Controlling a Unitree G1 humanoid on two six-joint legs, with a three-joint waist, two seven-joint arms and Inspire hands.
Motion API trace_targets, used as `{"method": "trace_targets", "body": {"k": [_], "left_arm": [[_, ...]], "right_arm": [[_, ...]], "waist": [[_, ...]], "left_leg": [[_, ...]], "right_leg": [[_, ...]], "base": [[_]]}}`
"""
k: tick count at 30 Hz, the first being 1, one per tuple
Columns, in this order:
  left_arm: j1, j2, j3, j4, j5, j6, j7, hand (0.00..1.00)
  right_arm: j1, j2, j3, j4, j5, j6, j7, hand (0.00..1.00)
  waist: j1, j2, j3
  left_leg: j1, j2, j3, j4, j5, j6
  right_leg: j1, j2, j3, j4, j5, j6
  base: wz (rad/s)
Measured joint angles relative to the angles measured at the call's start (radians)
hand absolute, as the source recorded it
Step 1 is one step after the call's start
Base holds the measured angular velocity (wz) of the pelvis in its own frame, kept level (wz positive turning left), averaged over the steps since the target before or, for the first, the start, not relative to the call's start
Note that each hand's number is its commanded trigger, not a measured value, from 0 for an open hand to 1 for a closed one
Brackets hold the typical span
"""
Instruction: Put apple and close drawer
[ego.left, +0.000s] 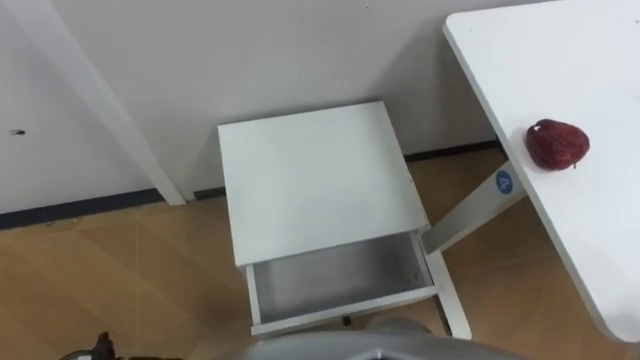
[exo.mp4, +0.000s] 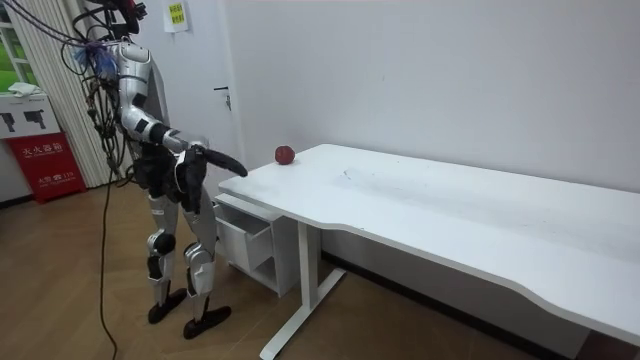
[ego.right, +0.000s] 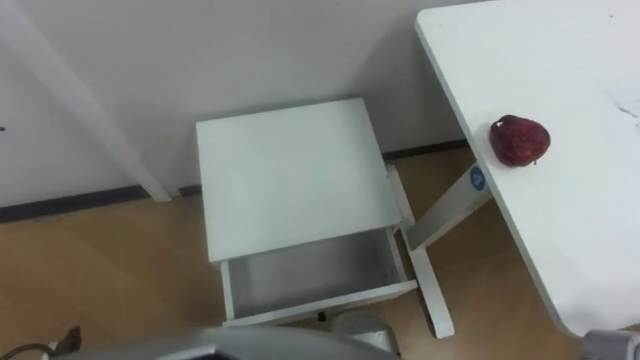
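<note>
A dark red apple (ego.left: 557, 143) lies on the white table (ego.left: 600, 60), near its left edge, also seen as the apple (exo.mp4: 285, 154) on the table's far corner. Below and to the left stands a white cabinet (ego.left: 315, 175) with its drawer (ego.left: 335, 280) pulled out and nothing in it. I stand in front of the cabinet. My right hand (exo.mp4: 230, 163) is stretched forward at table height, short of the table's corner and apart from the apple, its fingers looking straight. A dark bit of my left hand (ego.left: 98, 347) shows at the lower left edge.
The table's slanted white leg (ego.left: 470, 215) stands right beside the cabinet. A white wall and a sloping white beam (ego.left: 110, 110) lie behind it. Wooden floor (ego.left: 120, 270) spreads left of the cabinet. A red box (exo.mp4: 45, 165) stands far behind me.
</note>
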Motion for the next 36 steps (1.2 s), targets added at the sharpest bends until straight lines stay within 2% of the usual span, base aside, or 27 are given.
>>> {"method": "trace_targets", "body": {"k": [5, 7, 10, 13, 16, 22, 28, 30, 35, 36], "left_arm": [[0.008, 0.005, -0.007, 0.004, 0.005, 0.001, -0.023, 0.00], [0.000, 0.008, -0.012, 0.004, 0.000, 0.001, -0.029, 0.00], [-0.008, 0.012, -0.031, 0.014, -0.007, 0.000, -0.040, 0.00], [-0.005, 0.013, -0.058, 0.019, -0.006, 0.000, -0.047, 0.00], [-0.010, 0.012, -0.076, 0.019, -0.006, 0.000, -0.066, 0.00], [-0.004, 0.015, -0.085, 0.003, -0.005, 0.000, -0.109, 0.00], [0.000, 0.016, -0.086, 0.001, 0.002, 0.003, -0.125, 0.00], [0.009, 0.016, -0.087, 0.001, 0.003, 0.006, -0.123, 0.00], [0.024, 0.016, -0.087, -0.002, 0.013, 0.015, -0.116, 0.00], [0.029, 0.016, -0.087, -0.003, 0.022, 0.016, -0.111, 0.00]], "right_arm": [[-0.001, -0.006, -0.015, -0.114, -0.195, -0.002, -0.045, 0.00], [-0.006, -0.007, -0.010, -0.160, -0.231, -0.002, -0.034, 0.00], [-0.009, -0.007, 0.013, -0.215, -0.235, -0.002, -0.009, 0.00], [-0.016, -0.009, 0.095, -0.265, -0.241, -0.002, 0.052, 0.00], [-0.035, -0.008, 0.156, -0.311, -0.246, -0.001, 0.130, 0.00], [-0.068, -0.010, 0.216, -0.312, -0.242, 0.003, 0.275, 0.00], [-0.078, -0.013, 0.268, -0.308, -0.240, 0.054, 0.446, 0.00], [-0.083, -0.023, 0.292, -0.294, -0.242, 0.056, 0.480, 0.00], [-0.084, -0.031, 0.305, -0.270, -0.242, 0.092, 0.577, 0.00], [-0.087, -0.031, 0.308, -0.259, -0.242, 0.098, 0.597, 0.00]], "waist": [[0.009, -0.009, -0.0013], [0.028, -0.020, -0.0008], [0.051, -0.015, 0.0007], [0.084, -0.018, 0.0054], [0.104, -0.009, 0.0102], [0.120, 0.007, 0.0090], [0.131, 0.002, 0.0088], [0.130, -0.001, 0.0098], [0.134, -0.007, 0.0101], [0.136, -0.008, 0.0132]], "left_leg": [[-0.021, 0.000, 0.003, 0.004, 0.000, 0.000], [-0.028, 0.000, 0.009, 0.007, 0.000, 0.000], [-0.025, 0.000, 0.011, 0.004, 0.000, 0.000], [-0.012, 0.001, 0.014, 0.002, 0.000, 0.000], [-0.012, 0.002, 0.012, 0.002, 0.000, 0.000], [-0.013, 0.003, -0.006, 0.002, 0.000, 0.000], [0.004, 0.004, -0.016, 0.000, 0.001, -0.001], [0.009, 0.004, -0.018, 0.000, 0.001, -0.001], [0.012, 0.004, -0.022, 0.000, 0.001, -0.001], [0.021, 0.004, -0.023, -0.001, 0.001, -0.001]], "right_leg": [[-0.026, 0.001, 0.005, 0.005, 0.000, 0.000], [-0.037, 0.001, 0.011, 0.009, 0.000, 0.000], [-0.033, 0.001, 0.011, 0.003, 0.001, -0.001], [-0.020, 0.004, 0.014, -0.003, 0.002, -0.002], [-0.016, 0.005, 0.013, -0.010, 0.004, -0.001], [-0.002, 0.005, -0.002, -0.023, 0.007, 0.000], [0.028, 0.004, -0.019, -0.039, 0.007, 0.000], [0.039, 0.004, -0.023, -0.045, 0.007, 0.000], [0.047, 0.004, -0.027, -0.055, 0.011, 0.002], [0.056, 0.005, -0.027, -0.057, 0.011, 0.002]], "base": [[-0.04], [-0.09], [-0.01], [-0.01], [0.01], [0.08], [0.07], [0.05], [0.02], [0.00]]}}
